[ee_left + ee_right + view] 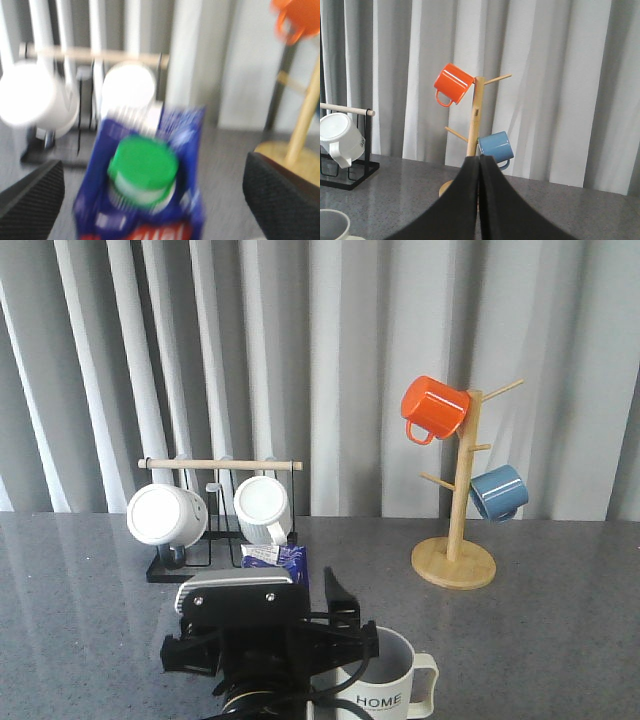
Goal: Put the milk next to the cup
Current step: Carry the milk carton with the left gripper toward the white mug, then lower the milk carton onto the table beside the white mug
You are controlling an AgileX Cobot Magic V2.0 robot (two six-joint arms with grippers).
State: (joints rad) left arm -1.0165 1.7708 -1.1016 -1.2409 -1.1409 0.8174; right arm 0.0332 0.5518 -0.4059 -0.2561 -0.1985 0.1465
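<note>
Your left hand [150, 200] stood with its two black textured fingers [30, 197] wide apart, one on each side of the blue-and-white gable-top milk carton with the green round cap [143, 172], and in your left wrist view neither finger was seen touching it. In the front view the carton's top [283, 559] peeked up just behind the black arm body, at about 11 o'clock from the cream-white mug with black "HOME" lettering [385, 680], which sat on the grey speckled bench [540, 640] at the near edge with its squarish handle turned toward 3 o'clock. Carton and mug were near each other, but the arm hid the gap, so you could not tell whether they touched. Your right hand [480, 200] had its black fingers pressed together with nothing between them. At 12 o'clock from the carton stood the black wire rack with a wooden rod [220, 464], carrying two plain white mugs [166, 514]. Well off toward 2 o'clock stood the round-based wooden mug tree [457, 540], with an orange mug [433, 407] hung high and a blue mug [498, 492] lower on the far side. Grey pleated curtains [330, 340] closed off the back.
</note>
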